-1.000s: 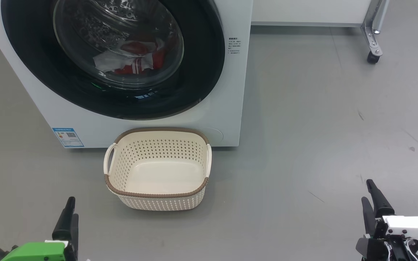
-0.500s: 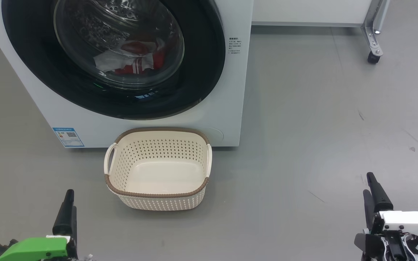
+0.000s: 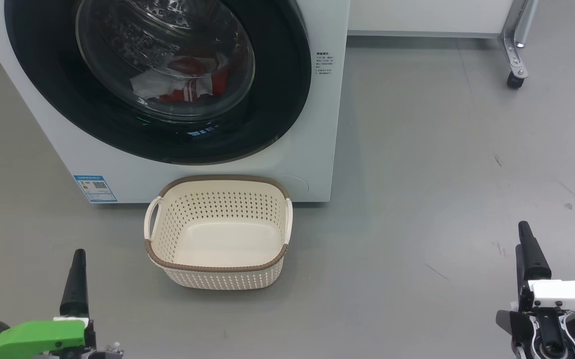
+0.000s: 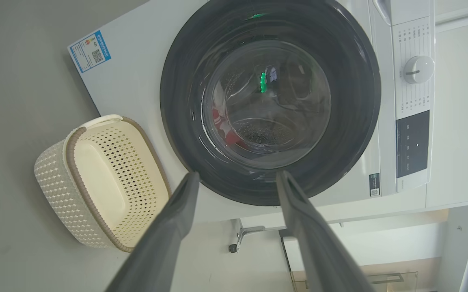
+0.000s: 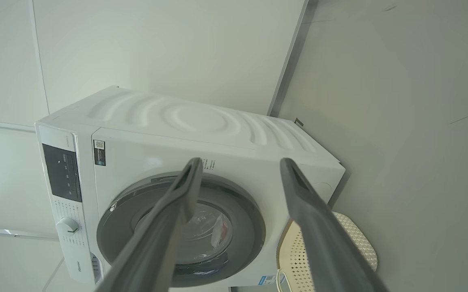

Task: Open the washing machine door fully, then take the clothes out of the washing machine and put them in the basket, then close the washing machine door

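Your head camera looks forward and down from well back at the big white front-loading washing machine point(image 3: 312, 149) and the cream perforated plastic basket point(image 3: 217, 276) on the grey floor point(image 3: 442, 174). Your left wrist camera, rolled sideways, faces the machine's front almost squarely. Your right wrist camera, also rolled, views it obliquely from its right. All three views share the machine and the basket.
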You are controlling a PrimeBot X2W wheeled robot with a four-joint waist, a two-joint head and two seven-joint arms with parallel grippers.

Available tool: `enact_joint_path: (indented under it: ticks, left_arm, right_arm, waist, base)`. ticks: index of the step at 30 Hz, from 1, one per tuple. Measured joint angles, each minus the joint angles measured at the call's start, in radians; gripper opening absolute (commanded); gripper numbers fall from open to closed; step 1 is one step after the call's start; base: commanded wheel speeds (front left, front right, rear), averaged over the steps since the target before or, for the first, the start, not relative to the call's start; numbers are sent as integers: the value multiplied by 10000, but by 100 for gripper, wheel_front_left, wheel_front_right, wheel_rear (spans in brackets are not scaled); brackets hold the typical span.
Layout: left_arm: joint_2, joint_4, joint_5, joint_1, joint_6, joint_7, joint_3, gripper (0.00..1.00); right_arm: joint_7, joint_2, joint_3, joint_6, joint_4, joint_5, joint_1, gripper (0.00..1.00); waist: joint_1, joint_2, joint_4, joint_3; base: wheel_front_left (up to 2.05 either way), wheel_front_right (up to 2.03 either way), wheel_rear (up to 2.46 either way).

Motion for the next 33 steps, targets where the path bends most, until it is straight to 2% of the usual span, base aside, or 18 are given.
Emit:
enact_joint_path:
  ticks: [2, 7, 20, 22, 28, 33]
  left_arm:
    - [0, -144, 125, 0, 0, -73, 6, 100]
    - [0, -351, 1283, 9, 0, -253, 23, 100]
    - [17, -876, 3254, 61, 0, -694, -146, 100]
    - [17, -961, 3772, 63, 0, -767, -140, 100]
    - [25, -1195, 5154, 137, 2, -955, -247, 100]
    - [33, -1383, 6980, 171, 100, -1135, -470, 100]
  right_arm:
    - [-67, -2, 4, 0, -84, -119, -12, 100]
    - [-267, -21, 61, -2, -174, -709, -13, 100]
    - [-708, -77, 458, -161, -529, -2897, -22, 100]
    - [-775, -81, 504, -295, -554, -3296, -24, 100]
    - [-978, -107, 746, -374, -679, -4305, -32, 100]
    - [-1147, -150, 1003, -531, -809, -5375, -77, 100]
  waist:
    - [0, 0, 4, -2]
    - [0, 0, 23, -6]
    - [0, 0, 63, -15]
    - [0, 0, 67, -14]
    - [0, 0, 83, -3]
    - [0, 0, 102, 12]
  base:
    - [0, 0, 0]
    - [0, 0, 0]
    - [0, 0, 0]
    - [0, 0, 0]
    - [0, 0, 0]
    - [0, 0, 0]
